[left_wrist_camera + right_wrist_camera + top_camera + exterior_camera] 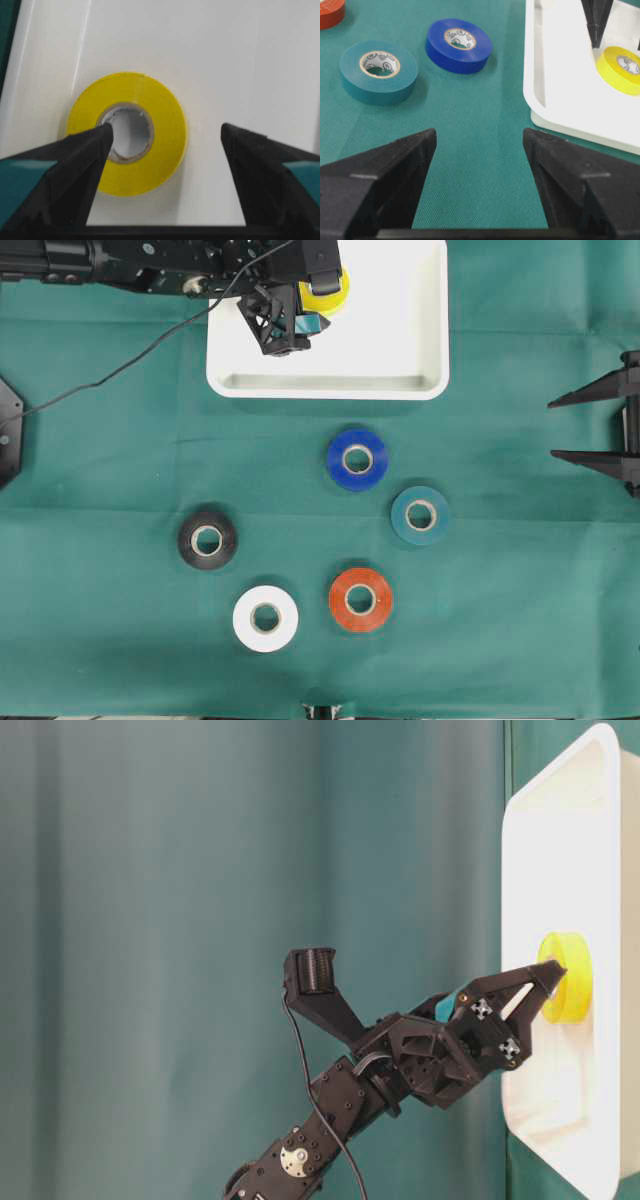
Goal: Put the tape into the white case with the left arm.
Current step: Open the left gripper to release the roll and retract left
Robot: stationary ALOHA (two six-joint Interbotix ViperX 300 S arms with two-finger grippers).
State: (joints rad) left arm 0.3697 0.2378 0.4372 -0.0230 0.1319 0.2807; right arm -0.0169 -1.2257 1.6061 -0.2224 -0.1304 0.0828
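Open left end effector (165, 145) straddles yellow tape (127, 140) in white case (250, 65).

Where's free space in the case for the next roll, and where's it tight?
The white case is bare across its right side and along its near rim. The middle of its far side is crowded: the yellow tape lies there with the left gripper over it, jaws open. On the cloth, five rolls cluster below the case.

Yellow tape (335, 296) in the white case (400, 330); blue (357, 458), teal (420, 515), red (360, 599), white (265, 618), black (207, 539) rolls on green cloth (120, 620).
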